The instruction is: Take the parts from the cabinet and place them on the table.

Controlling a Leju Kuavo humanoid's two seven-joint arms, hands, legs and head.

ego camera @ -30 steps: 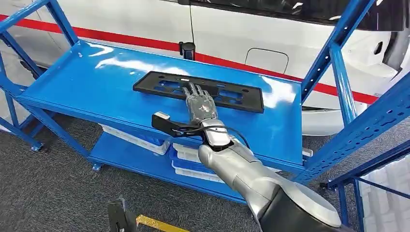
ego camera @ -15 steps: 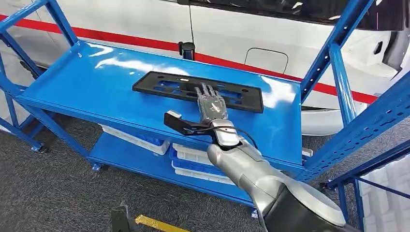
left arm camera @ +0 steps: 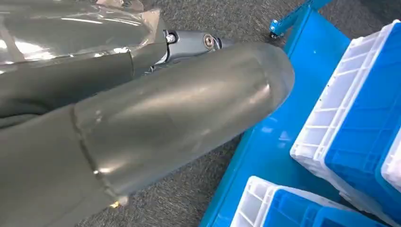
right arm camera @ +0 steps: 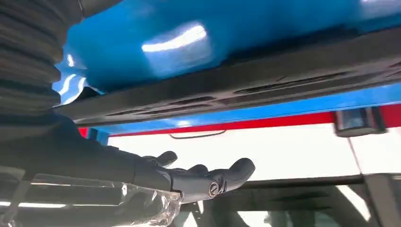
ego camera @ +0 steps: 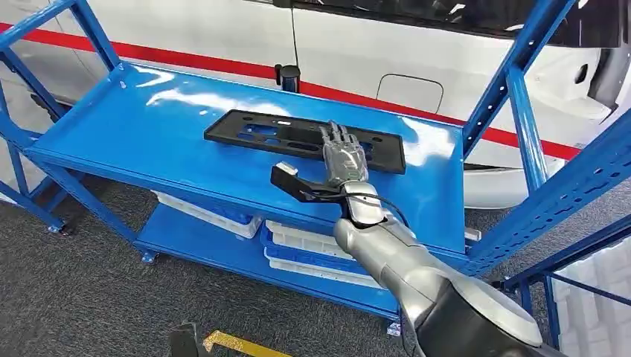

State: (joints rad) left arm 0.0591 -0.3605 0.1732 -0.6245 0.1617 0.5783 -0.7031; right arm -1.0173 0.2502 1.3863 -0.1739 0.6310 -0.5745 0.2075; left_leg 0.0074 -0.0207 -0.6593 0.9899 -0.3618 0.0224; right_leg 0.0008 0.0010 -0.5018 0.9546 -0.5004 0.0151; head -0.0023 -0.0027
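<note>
Right hand: the right hand [ego camera: 344, 156] reaches over the top shelf [ego camera: 134, 126] of the blue cabinet, fingers straight and apart, holding nothing. Its fingertips [ego camera: 338, 134] lie over the far long edge of the part; from the head view I cannot tell whether they touch it.
Wrist check: in the right wrist view the fingers [right arm camera: 208, 179] are extended with a visible gap to the part [right arm camera: 265, 80], so I judge no grasp is made.
Part: the black flat frame-like part [ego camera: 245, 134] lies flat near the middle of the shelf, long side parallel to the shelf's front edge, towards the back right corner.
Left hand: cannot be judged; the left wrist view looks down past robot body parts at blue-and-white bins [left arm camera: 359, 123] on the lower shelf.
Step in hand: approach to grasp, early in the task.
Technique: the part is thin and flat, so the fingers probably need to hook over an edge or through a slot.
Risk: pushing the part backwards.
</note>
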